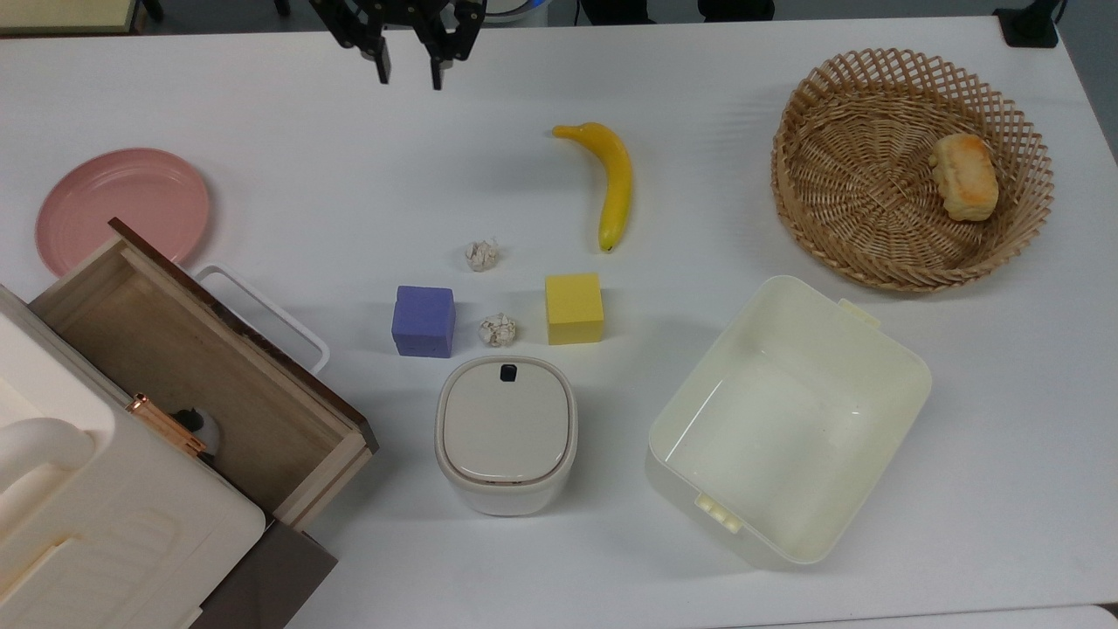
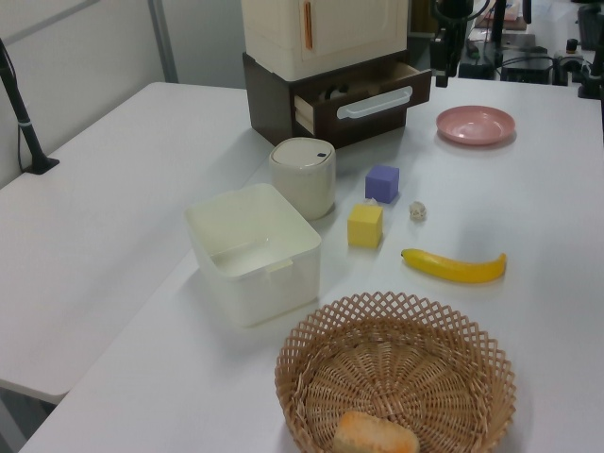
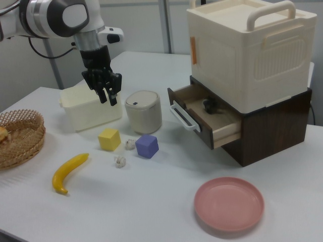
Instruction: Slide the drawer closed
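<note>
Hanging open, the drawer [image 1: 188, 367] sits far from the claw [image 1: 408, 72].

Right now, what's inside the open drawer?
The drawer is pulled out and mostly bare wood inside. One small dark and white object lies at the back, partly under the cream cabinet, so what it is cannot be told. The rest of the drawer's depth is covered.

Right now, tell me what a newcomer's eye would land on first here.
The open drawer juts from the cabinet at the top view's lower left, its white loop handle facing the table's middle. The yellow banana lies mid-table, and the wicker basket sits at the top view's upper right. The gripper hangs over the far edge.
</note>
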Tool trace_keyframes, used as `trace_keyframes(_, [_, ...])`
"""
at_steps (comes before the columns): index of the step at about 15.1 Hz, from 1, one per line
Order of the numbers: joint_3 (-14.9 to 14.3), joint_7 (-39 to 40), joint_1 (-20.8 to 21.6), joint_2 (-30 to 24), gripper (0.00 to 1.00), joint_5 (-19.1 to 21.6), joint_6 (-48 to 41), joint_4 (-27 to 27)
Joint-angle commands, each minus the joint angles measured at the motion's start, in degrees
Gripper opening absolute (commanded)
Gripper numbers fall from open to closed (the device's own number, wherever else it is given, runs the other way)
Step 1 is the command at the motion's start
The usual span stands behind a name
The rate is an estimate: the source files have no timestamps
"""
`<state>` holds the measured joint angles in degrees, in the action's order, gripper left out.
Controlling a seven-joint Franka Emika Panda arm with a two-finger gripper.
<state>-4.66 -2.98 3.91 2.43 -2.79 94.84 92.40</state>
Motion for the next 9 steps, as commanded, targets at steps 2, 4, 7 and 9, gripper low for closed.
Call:
trace_keyframes(2, [-0.6, 0.1, 0.8, -0.2, 0.0, 1.1, 1.2, 0.8])
trace_keyframes(4, [-0.6, 0.1, 0.8, -0.2, 0.0, 1.1, 1.0, 0.8])
trace_keyframes(7, [-0.5, -0.2, 0.9, -0.1, 0.0, 1.1, 1.3, 0.8])
trace_keyframes(9, [-0.6, -0.4, 0.7, 0.4, 0.0, 1.0, 1.4, 0.8])
